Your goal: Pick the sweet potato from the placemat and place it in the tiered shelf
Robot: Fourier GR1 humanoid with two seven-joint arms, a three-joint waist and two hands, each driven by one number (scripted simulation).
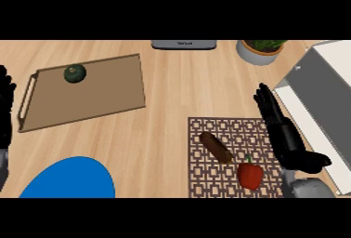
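A brown sweet potato (216, 147) lies at a slant on the patterned placemat (226, 183), near its upper left part. My right hand (286, 137) hovers over the mat's right edge, fingers straight and pointing away, open and holding nothing; it is a little to the right of the sweet potato and does not touch it. The grey and white tiered shelf (322, 107) stands along the right edge, just beyond that hand. My left hand (5, 109) rests open at the far left edge, fingers up.
A red bell pepper (250, 175) lies on the mat below the sweet potato. A wooden tray (103, 100) at upper left holds a dark green round fruit (74, 73). A blue plate (68, 179) sits at lower left; a potted plant (260, 50) and a grey appliance (184, 44) stand at the back.
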